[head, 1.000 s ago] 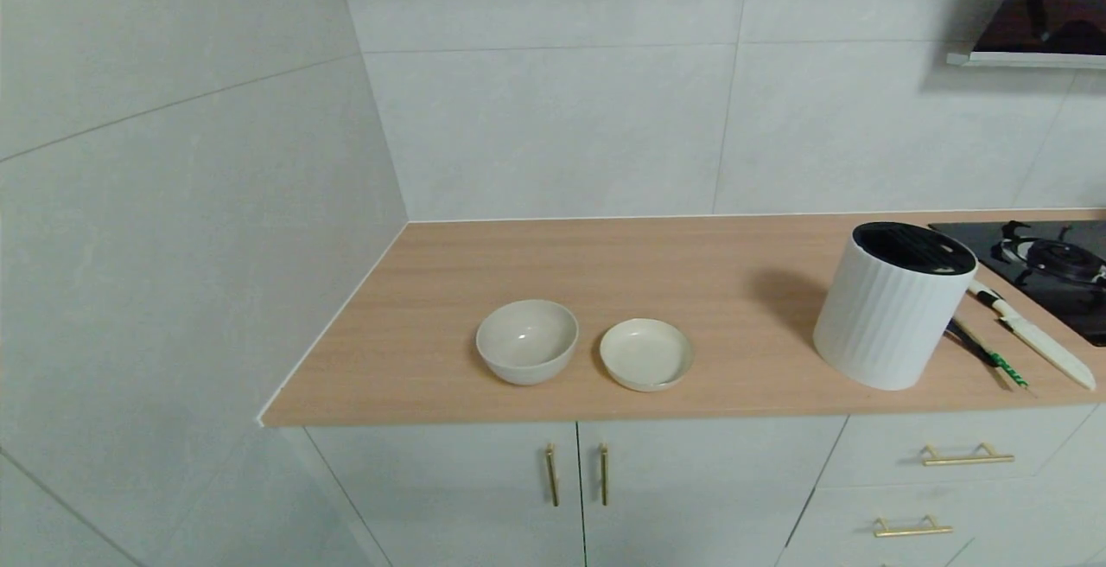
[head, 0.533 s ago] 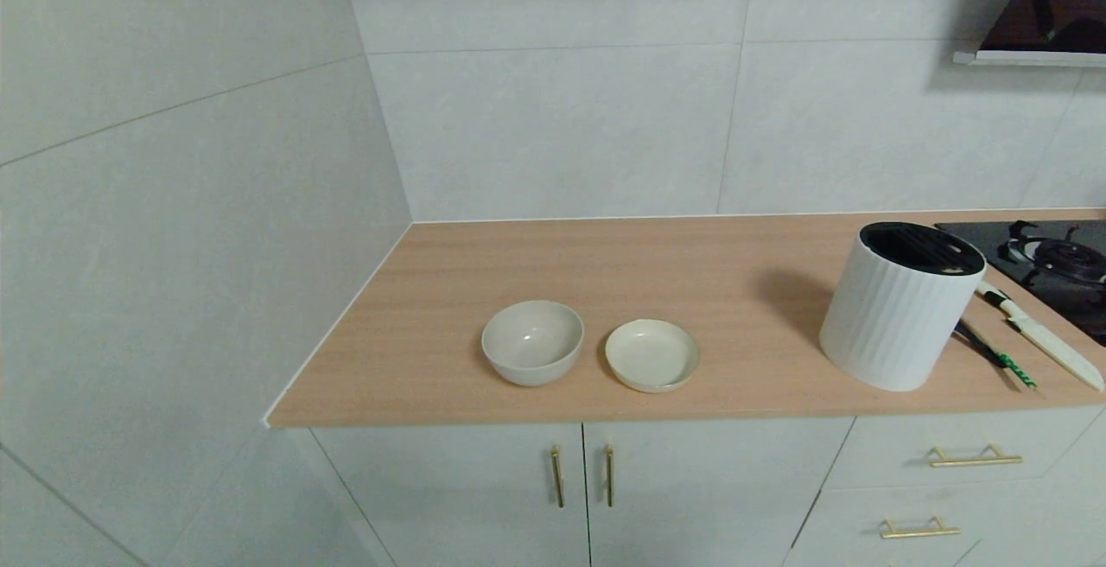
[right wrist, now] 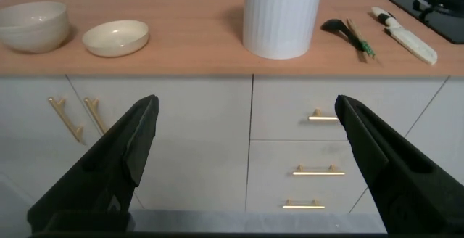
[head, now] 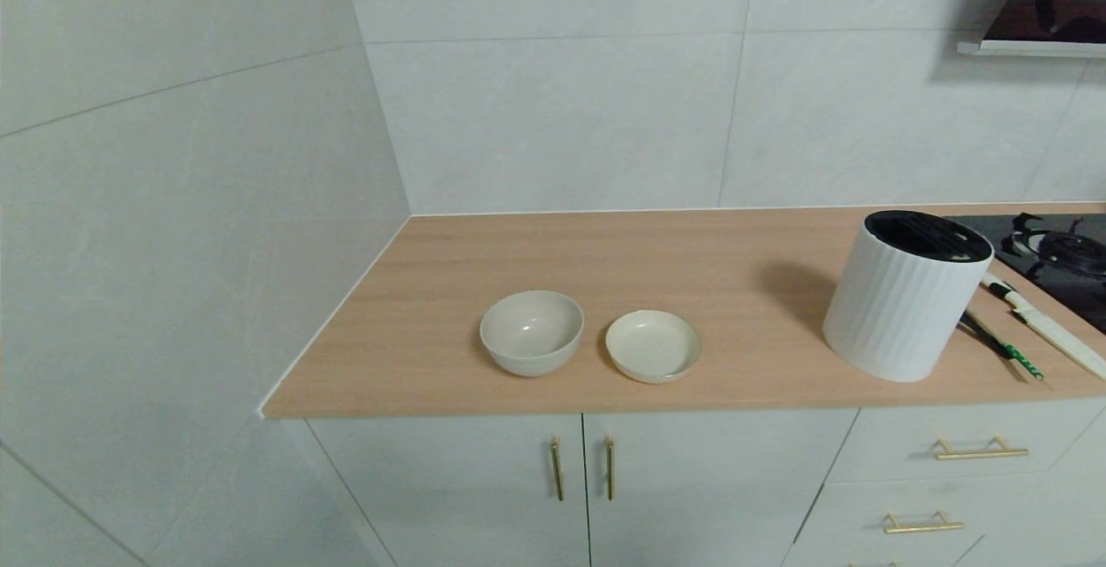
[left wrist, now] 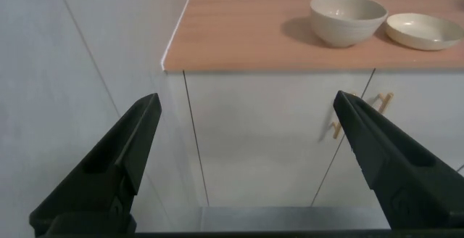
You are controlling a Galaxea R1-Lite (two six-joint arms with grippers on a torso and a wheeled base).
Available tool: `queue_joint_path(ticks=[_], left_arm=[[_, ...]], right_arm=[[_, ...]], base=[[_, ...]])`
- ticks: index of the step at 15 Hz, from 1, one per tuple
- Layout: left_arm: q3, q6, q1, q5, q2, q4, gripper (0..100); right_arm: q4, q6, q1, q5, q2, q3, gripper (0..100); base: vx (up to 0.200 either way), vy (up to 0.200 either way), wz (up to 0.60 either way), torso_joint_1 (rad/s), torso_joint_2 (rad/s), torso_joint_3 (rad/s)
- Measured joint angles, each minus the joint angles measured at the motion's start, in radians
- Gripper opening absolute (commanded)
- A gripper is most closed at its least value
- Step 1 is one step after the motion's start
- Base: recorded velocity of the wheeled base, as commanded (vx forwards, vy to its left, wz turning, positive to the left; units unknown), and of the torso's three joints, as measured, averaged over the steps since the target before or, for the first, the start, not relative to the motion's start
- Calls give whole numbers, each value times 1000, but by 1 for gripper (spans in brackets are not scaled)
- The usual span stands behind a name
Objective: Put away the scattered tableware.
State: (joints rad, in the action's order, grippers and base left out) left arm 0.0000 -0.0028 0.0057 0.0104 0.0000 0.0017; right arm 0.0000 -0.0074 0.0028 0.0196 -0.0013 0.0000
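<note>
**Head view.** Light wooden counter point(head: 674, 264) carries:
- pale round ceramic bowl point(head: 531, 332) and shallow cream round dish point(head: 652, 345), just beside each other, rims up, no long axis
- white ribbed cylindrical holder point(head: 903, 308), upright, slotted black top
- white-bladed knife point(head: 1050, 334) and thin dark utensils with green-patterned ends point(head: 1002, 344), lying flat near the holder. Long axes run from the hob side to the counter's front edge, knife tip frontward.

**Left wrist view.** Left pincer point(left wrist: 246, 165) is spread wide and empty, below counter level, facing the cabinet doors. Bowl and dish sit ahead of and higher than it, close together.

**Right wrist view.** Right pincer point(right wrist: 246, 165) is likewise spread, empty and low. The holder is ahead and higher.

**Hazards, judged.**
- A pincer rising close in may strike the counter's edge or the brass door handles.
- The glazed bowl may slip from a rim pinch.
- The flat knife offers little purchase and may skid off the front edge.
</note>
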Motion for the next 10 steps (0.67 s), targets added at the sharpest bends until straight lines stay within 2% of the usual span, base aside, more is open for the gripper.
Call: queue_joint_path(ticks=[10], left_arm=[[0,0,0,0,0,0,100]], right_arm=[[0,0,0,0,0,0,100]], base=[[0,0,0,-238,536,292]])
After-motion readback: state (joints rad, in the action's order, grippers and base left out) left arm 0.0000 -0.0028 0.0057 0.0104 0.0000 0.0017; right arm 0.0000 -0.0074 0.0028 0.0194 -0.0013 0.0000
